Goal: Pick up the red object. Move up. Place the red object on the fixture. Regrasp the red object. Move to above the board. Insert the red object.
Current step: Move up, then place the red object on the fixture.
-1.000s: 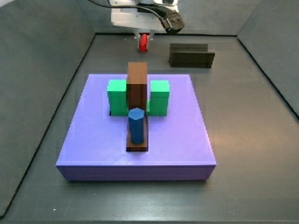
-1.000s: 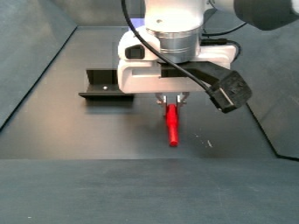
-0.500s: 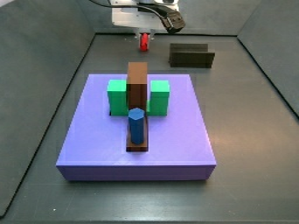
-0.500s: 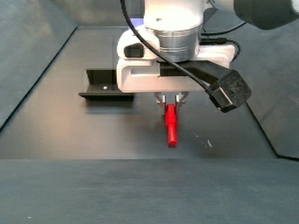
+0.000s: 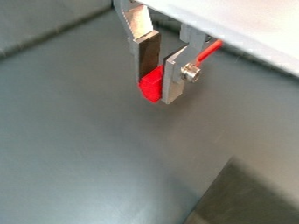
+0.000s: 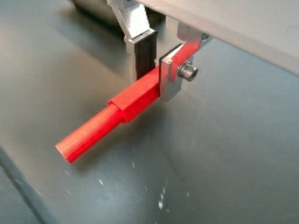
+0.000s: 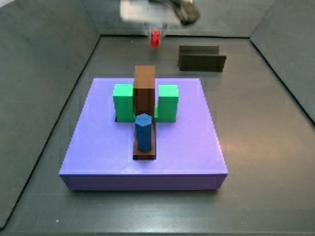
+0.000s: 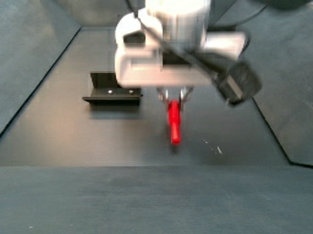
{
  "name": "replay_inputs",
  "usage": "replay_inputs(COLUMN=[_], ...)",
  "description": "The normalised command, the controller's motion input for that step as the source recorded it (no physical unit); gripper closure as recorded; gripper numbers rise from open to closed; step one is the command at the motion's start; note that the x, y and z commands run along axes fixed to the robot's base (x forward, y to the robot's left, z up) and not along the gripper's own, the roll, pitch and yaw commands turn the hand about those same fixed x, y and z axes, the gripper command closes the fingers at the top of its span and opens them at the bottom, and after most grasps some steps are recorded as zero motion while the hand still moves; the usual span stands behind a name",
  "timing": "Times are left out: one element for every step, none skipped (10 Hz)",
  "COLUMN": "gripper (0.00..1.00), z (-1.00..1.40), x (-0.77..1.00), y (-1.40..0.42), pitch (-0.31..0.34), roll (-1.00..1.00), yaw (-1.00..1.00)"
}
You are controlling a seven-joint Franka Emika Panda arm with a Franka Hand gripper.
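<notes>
My gripper (image 5: 158, 86) is shut on the red object (image 6: 107, 127), a slim red peg clamped at its thick end between the silver fingers (image 6: 173, 74). In a side view the gripper (image 8: 177, 94) hangs above the dark floor with the peg (image 8: 174, 122) pointing toward the camera, clear of the floor. In a side view the peg (image 7: 155, 37) shows at the back, behind the purple board (image 7: 145, 138). The dark fixture (image 7: 201, 59) stands right of the peg there, and left of the gripper in a side view (image 8: 110, 90). The gripper (image 7: 157, 26) is blurred.
The board carries two green blocks (image 7: 124, 101), a long brown bar (image 7: 145, 88) and a blue upright peg (image 7: 144, 132). Grey walls (image 7: 74, 64) close in the dark floor (image 8: 146, 183) on both sides.
The gripper has risen with the red object in it; the peg's tip is now higher above the floor. The arm is blurred by motion now.
</notes>
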Motion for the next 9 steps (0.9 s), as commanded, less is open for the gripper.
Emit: replay_inputs(gripper=[1.0,1.0,1.0,1.0,1.0,1.0,1.0,1.0,1.0], z=[0.55,0.25,0.0,0.06,0.11,0.04,0.17,0.33,0.39], x=[-0.06,-0.03,0.05,0.41,0.67,0.52,0.51,0.44,0.27], y=[0.01,-0.01,0.02,0.09,0.0,-0.07,-0.07,-0.12,-0.03], pitch=[0.029,0.02,0.023,0.371,0.386,0.011,0.0,0.0,-0.1], roll=[0.04,0.08,-0.02,-0.44,-0.69,-0.84,-0.92,-0.96,-1.0], yaw=[-0.04,-0.02,0.0,-0.18,-0.29,-0.36,-0.36,-0.37,-0.45])
